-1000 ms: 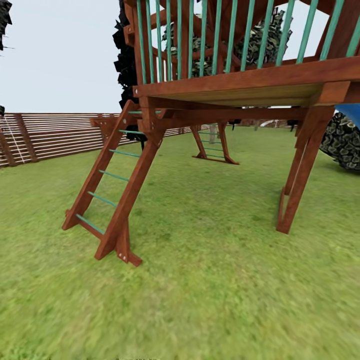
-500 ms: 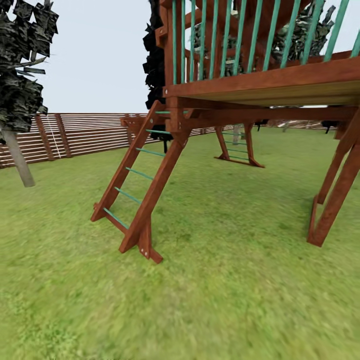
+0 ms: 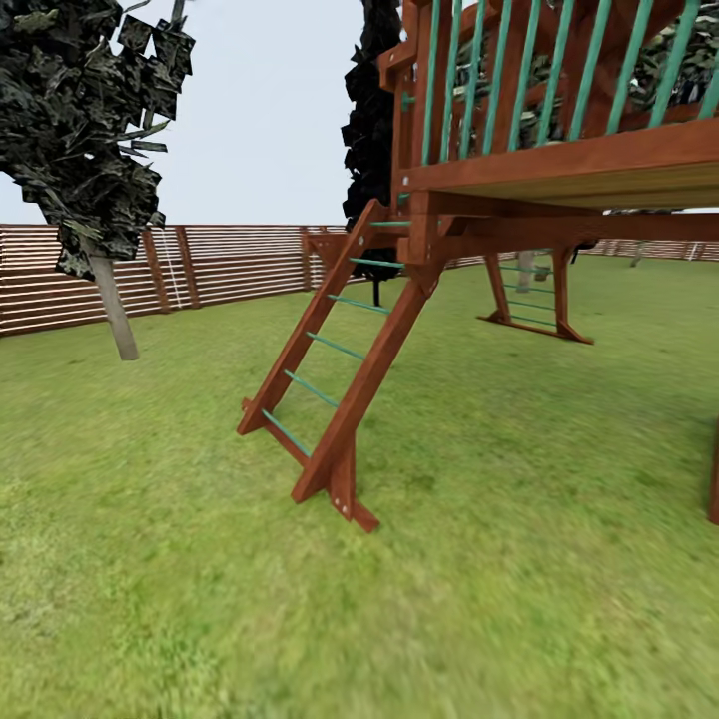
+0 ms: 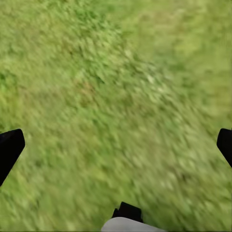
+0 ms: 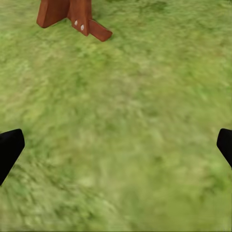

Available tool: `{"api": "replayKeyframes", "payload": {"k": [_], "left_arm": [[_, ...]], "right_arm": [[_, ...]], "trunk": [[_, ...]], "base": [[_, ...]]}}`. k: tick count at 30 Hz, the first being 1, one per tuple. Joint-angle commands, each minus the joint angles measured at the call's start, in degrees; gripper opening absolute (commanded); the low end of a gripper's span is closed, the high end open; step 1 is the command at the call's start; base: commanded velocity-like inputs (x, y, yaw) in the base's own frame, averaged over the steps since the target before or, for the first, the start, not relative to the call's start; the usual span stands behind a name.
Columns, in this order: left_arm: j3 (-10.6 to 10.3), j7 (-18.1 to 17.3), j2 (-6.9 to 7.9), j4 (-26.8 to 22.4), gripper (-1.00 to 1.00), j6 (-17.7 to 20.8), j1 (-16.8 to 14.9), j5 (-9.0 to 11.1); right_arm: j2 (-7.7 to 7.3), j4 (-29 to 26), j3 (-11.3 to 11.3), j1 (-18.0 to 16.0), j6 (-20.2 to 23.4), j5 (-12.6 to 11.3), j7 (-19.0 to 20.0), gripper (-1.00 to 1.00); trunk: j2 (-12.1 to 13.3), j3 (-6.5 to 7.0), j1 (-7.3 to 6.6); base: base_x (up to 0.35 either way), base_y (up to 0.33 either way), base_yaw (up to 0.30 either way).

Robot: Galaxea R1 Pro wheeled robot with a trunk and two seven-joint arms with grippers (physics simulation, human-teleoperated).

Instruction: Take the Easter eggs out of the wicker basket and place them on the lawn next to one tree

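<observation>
Lawn (image 3: 499, 559), playset (image 3: 559, 170) with ladder (image 3: 335, 369), fence (image 3: 220, 265), thin tree (image 3: 95, 150), left claw (image 4: 116, 145) spread empty, right claw (image 5: 116, 145) spread empty

Matt grass lawn (image 3: 519, 559); reddish wood playset (image 3: 559, 170).

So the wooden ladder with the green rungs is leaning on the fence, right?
Not quite. The head view shows the ladder with green rungs leaning up against the wooden playset, not the fence. The fence stands farther back, across the lawn.
</observation>
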Motion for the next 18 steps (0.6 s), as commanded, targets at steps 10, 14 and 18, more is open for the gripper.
{"api": "replayKeyframes", "payload": {"k": [10,14,18], "left_arm": [[0.1,0.1,0.03,0.0,1.00,-0.1,0.0,-0.1],[0.1,0.1,0.03,0.0,1.00,-0.1,0.0,-0.1],[0.1,0.1,0.03,0.0,1.00,-0.1,0.0,-0.2]], "right_arm": [[-0.14,0.1,0.1,0.0,-0.2,0.2,0.0,1.00],[-0.15,0.1,0.2,0.0,-0.2,0.2,0.0,1.00],[-0.20,0.1,0.1,0.0,-0.2,0.1,-0.1,1.00]], "trunk": [[0.0,-0.08,0.03],[0.0,-0.08,0.03],[0.0,-0.08,0.03]], "base": [[0.245,0.261,0.015],[0.248,0.259,0.000],[0.248,0.259,0.000]]}}
